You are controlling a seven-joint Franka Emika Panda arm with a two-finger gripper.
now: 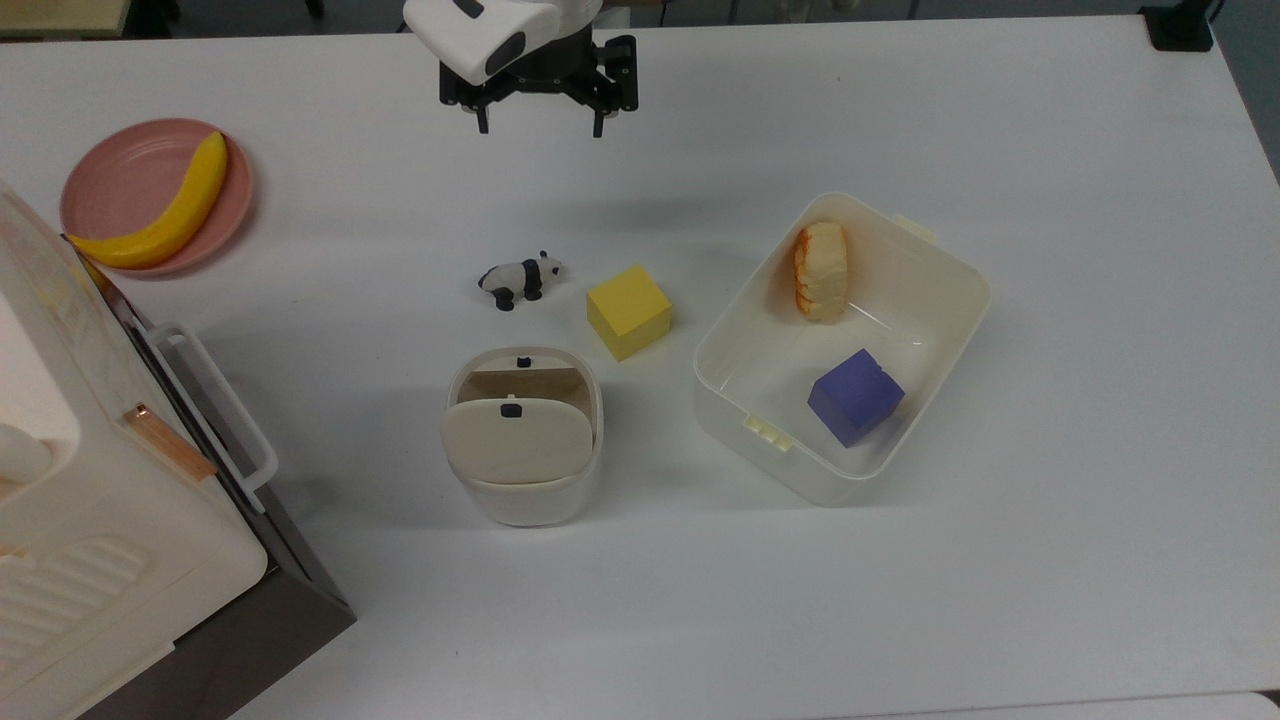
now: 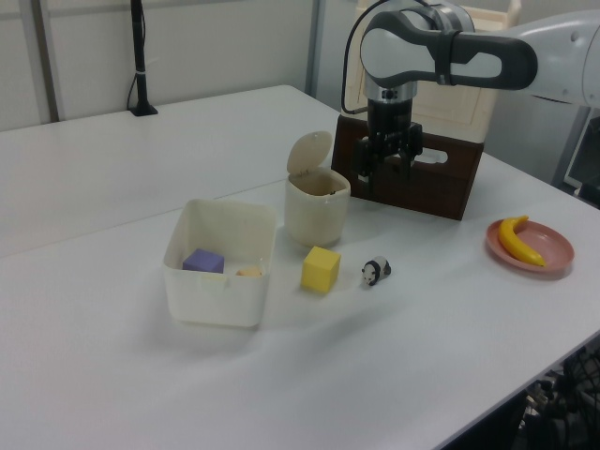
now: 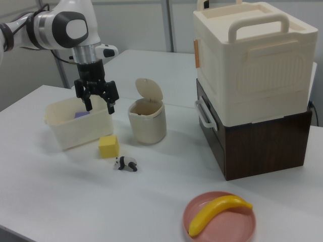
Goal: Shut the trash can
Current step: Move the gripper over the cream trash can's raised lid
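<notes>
The claw (image 1: 540, 128) hangs at the upper middle of the top view, fingers spread and pointing down with nothing between them, above bare bench (image 1: 1050, 560). In the left view the claw (image 2: 384, 182) sits in the upper right of the frame, in front of a dark brown box; in the right view the claw (image 3: 100, 107) is at the upper left, above the tub's near end. Below it in the top view, near the frame's middle, a toy panda (image 1: 520, 279) lies on the bench with a yellow cube (image 1: 628, 311) just to its right. The trash can (image 1: 523, 440) stands lower still, a little left of centre, apart from both; its lid (image 1: 518, 440) is raised on its hinge, showing the brownish inside and a small black tab. In the left view the trash can (image 2: 316, 206) stands at centre with the lid upright behind the opening, and in the right view the trash can (image 3: 147, 120) stands at centre left. At the top view's right, a cream tub (image 1: 930, 330) holds a piece of bread (image 1: 821, 271) and a purple cube (image 1: 855, 396). At the upper left a pink plate (image 1: 120, 180) carries a banana (image 1: 165, 218), and a large white appliance (image 1: 90, 540) fills the lower left corner.
</notes>
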